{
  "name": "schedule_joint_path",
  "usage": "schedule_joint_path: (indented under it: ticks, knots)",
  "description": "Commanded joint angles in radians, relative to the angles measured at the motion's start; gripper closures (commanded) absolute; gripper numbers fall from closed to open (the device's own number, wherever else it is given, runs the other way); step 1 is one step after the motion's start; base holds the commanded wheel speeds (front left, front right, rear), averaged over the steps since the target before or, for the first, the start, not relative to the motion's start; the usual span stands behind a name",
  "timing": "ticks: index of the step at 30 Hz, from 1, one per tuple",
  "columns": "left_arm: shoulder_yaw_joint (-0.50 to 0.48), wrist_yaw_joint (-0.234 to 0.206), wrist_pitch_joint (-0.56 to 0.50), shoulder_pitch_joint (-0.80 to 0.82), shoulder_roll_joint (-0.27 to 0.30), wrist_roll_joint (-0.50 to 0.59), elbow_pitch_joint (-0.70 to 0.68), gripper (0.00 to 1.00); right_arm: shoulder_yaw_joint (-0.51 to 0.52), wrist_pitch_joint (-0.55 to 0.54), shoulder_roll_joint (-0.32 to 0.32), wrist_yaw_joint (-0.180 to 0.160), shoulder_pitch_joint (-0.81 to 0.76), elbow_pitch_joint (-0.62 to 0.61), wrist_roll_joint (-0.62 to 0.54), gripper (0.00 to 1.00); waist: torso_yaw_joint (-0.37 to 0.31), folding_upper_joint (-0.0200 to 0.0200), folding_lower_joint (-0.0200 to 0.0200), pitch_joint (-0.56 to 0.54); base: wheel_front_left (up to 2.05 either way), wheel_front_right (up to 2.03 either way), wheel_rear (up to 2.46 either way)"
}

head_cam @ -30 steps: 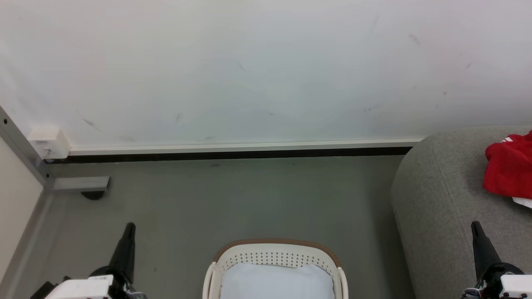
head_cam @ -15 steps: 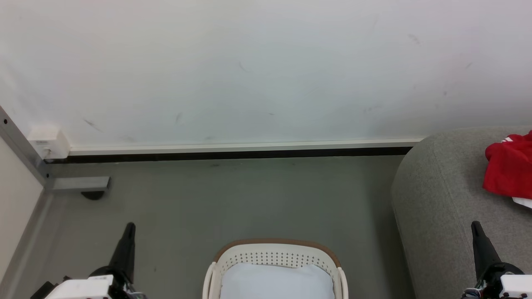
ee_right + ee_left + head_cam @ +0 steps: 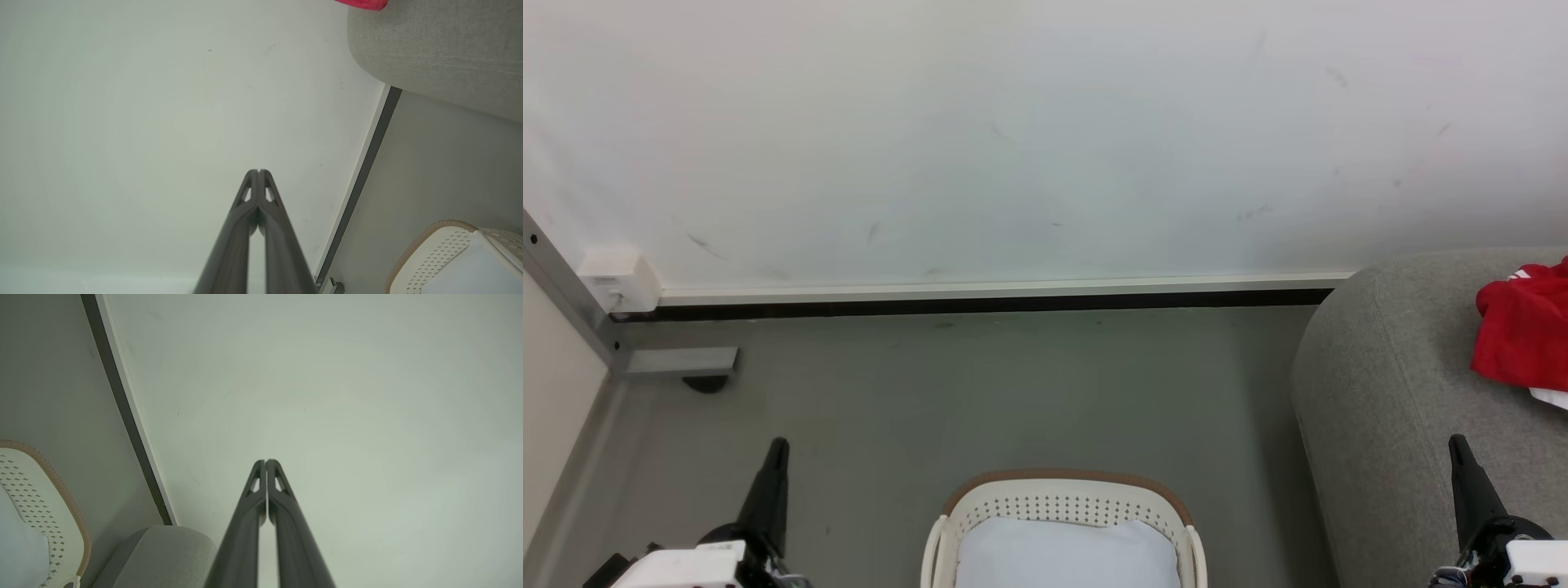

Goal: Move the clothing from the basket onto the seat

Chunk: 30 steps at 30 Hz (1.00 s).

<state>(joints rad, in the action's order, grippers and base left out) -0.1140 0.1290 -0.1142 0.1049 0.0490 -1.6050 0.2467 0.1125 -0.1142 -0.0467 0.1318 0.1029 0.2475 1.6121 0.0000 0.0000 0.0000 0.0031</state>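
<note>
Clothing [image 3: 1523,335] on the seat [image 3: 1388,392], at about 3 o'clock in the head view, cut off by the right edge. Bright red, soft and bunched up in a heap, with thin white stripes near the top and a bit of white cloth poking out at the bottom. Big grey seat with a round edge and a rough woven cover, from 3 o'clock down to 5 o'clock. Basket [image 3: 1066,508] at 6 o'clock, standing on the grey floor [image 3: 1013,392], near the seat, with a strip of floor between the two. Cream-white, with rows of little holes in the wall and a brown rim on top. Inside, pale bluish-white lining [image 3: 1066,555], smooth and puffy. Left gripper [image 3: 778,447] at 7 o'clock, above the floor, long dark fingers pressed tight together, pointing up toward the white wall [image 3: 1013,139], holding nothing. Right gripper [image 3: 1459,447] at 5 o'clock, in front of the seat, fingers pressed tight together too, holding nothing. Both grippers well apart from the clothing and from the basket. Dark strip [image 3: 980,305] under a white ledge along the bottom of the wall, from 9 o'clock across to the seat. Grey metal post [image 3: 572,302] and small white box [image 3: 617,278] at 9 o'clock.
</note>
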Motion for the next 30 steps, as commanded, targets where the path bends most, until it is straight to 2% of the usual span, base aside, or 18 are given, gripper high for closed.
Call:
schedule_joint_path:
  ticks: [1,30]
  knots:
    - [-0.003,0.005,-0.004,0.009,0.001,-0.014,-0.003,1.00,0.003,-0.004,-0.007,-0.002,0.013,-0.005,0.002,1.00,0.000,0.0000,0.0000,0.000,0.00,0.00,0.00]
    - [-0.003,0.005,-0.004,0.009,0.002,-0.014,-0.003,1.00,0.003,-0.003,-0.007,-0.002,0.013,-0.005,0.002,1.00,0.000,0.0000,0.0000,0.000,0.00,0.00,0.00]
